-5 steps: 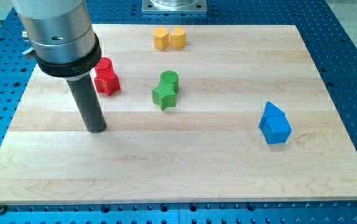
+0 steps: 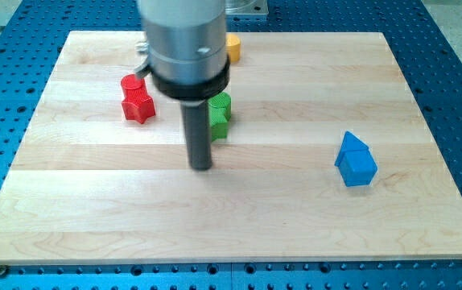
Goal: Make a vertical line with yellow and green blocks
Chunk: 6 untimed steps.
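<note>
My tip (image 2: 202, 165) rests on the wooden board just below and slightly left of the green blocks. Two green blocks (image 2: 220, 115) stand touching, one above the other; the rod and arm body hide their left parts, so their shapes are unclear. A yellow block (image 2: 233, 47) peeks out at the view's top, right of the arm body; a second yellow one beside it is hidden behind the arm.
A red star block (image 2: 138, 105) with a red cylinder (image 2: 132, 83) behind it sits at the upper left. Two blue blocks (image 2: 355, 159) touch at the right. The board's edge (image 2: 231, 258) borders a blue perforated table.
My tip has moved to the view's right, from below the red blocks to just below the green blocks. The arm body now covers most of the yellow blocks. No block has moved.
</note>
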{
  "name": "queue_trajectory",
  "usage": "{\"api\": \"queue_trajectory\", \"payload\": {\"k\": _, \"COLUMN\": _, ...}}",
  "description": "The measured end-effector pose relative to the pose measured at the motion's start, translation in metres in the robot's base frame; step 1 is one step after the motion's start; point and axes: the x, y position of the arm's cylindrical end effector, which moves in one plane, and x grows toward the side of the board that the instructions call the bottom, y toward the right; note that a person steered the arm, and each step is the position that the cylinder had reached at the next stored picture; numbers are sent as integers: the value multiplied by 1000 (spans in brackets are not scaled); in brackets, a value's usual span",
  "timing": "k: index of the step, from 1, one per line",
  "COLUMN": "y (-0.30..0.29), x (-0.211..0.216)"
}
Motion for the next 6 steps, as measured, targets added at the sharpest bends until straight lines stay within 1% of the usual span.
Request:
{"api": "queue_trajectory", "payload": {"k": 1, "y": 43, "x": -44}}
{"api": "queue_trajectory", "payload": {"k": 2, "y": 42, "x": -87}}
{"api": "queue_trajectory", "payload": {"k": 4, "y": 33, "x": -106}}
{"api": "queue_trajectory", "payload": {"k": 5, "y": 12, "x": -108}}
{"api": "queue_trajectory", "payload": {"k": 6, "y": 11, "x": -101}}
